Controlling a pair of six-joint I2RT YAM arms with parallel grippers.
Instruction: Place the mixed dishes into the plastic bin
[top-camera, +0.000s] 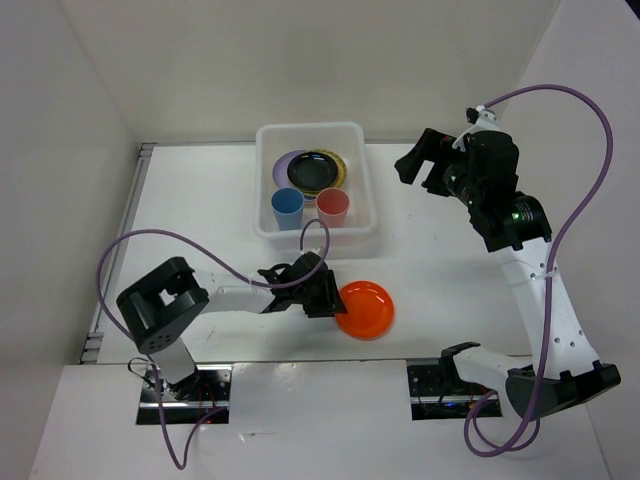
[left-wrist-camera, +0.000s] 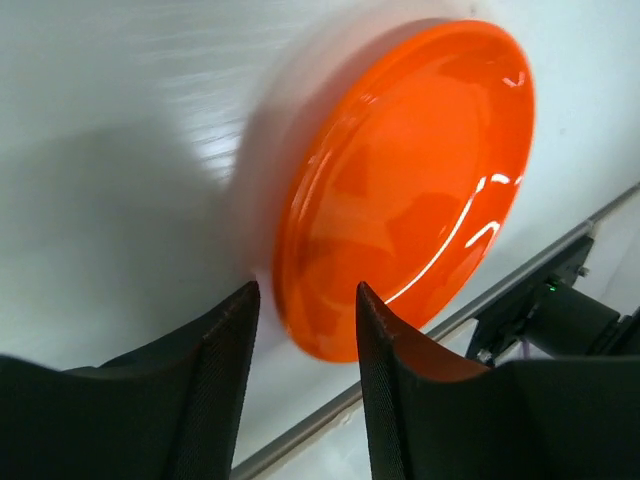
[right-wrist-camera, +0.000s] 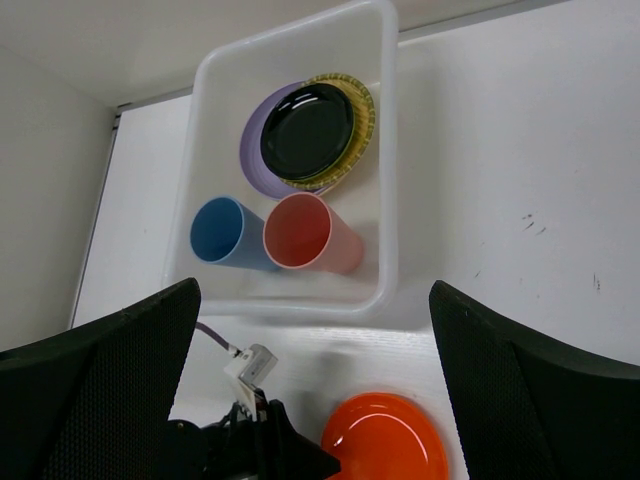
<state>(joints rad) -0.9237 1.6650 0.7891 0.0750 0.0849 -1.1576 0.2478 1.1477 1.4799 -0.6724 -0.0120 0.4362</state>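
Grip first: your left gripper (left-wrist-camera: 305, 290) sits low at the near-left rim of the bright orange plate (top-camera: 365, 308). Its fingers are about half apart with the rim between them; whether the pads touch it you cannot tell. The plate lies on the table (top-camera: 200, 200), just short of the plastic bin (top-camera: 310, 127).

- Close squarely and deep on the rim; the glossy lip looks slippery.
- Lift before travelling, clear the bin's near wall, release low.
- At the bin's near end are the blue cup (top-camera: 287, 206) and pink-red cup (top-camera: 333, 205). At its far end the glossy black plate (top-camera: 315, 170) lies on a tan woven plate (top-camera: 345, 165) over a lilac plate (top-camera: 279, 172). Free floor looks scant, so aim for the stack.
- Your right gripper (top-camera: 418, 165) hangs high at far right, fingers spread wide, empty.

The table is white, smooth and faintly scuffed. Plain white walls stand behind and on both sides.
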